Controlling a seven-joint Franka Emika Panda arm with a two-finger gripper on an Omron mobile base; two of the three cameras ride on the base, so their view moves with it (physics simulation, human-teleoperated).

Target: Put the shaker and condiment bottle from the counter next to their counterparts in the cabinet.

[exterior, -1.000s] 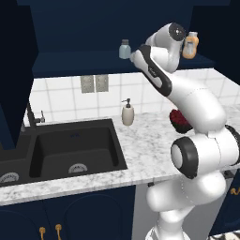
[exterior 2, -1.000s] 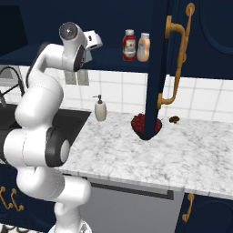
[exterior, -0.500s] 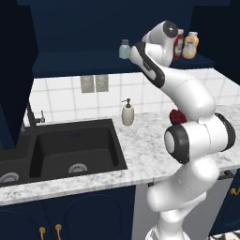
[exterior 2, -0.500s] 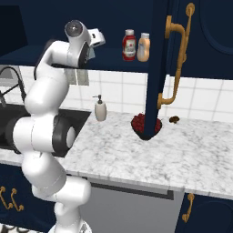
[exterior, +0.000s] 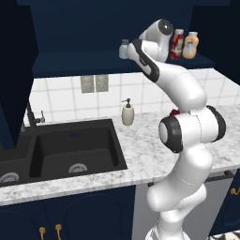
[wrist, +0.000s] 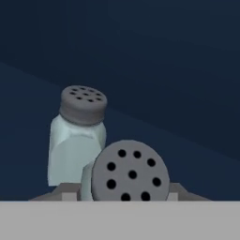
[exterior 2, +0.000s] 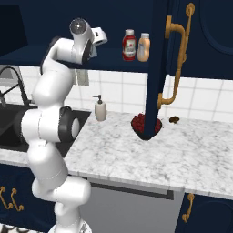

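Gripper [wrist: 125, 196] pinching the squat pale blue-grey grey-capped shaker [wrist: 126, 177] low centre, its twin shaker [wrist: 77, 140] just upper left

A white tiled wall [exterior: 61, 101] runs behind the black sink [exterior: 75, 150], with a grey outlet plate [exterior: 93, 84] above it – and a dark tap [exterior: 32, 117] at the sink's left. Below the sink, navy doors carry gold handles [exterior: 49, 232].

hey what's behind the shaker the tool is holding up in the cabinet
In the hand view, a matching shaker stands upright on the cabinet shelf just behind the held shaker. The held one's cap covers its lower right corner; behind both is dark navy cabinet.
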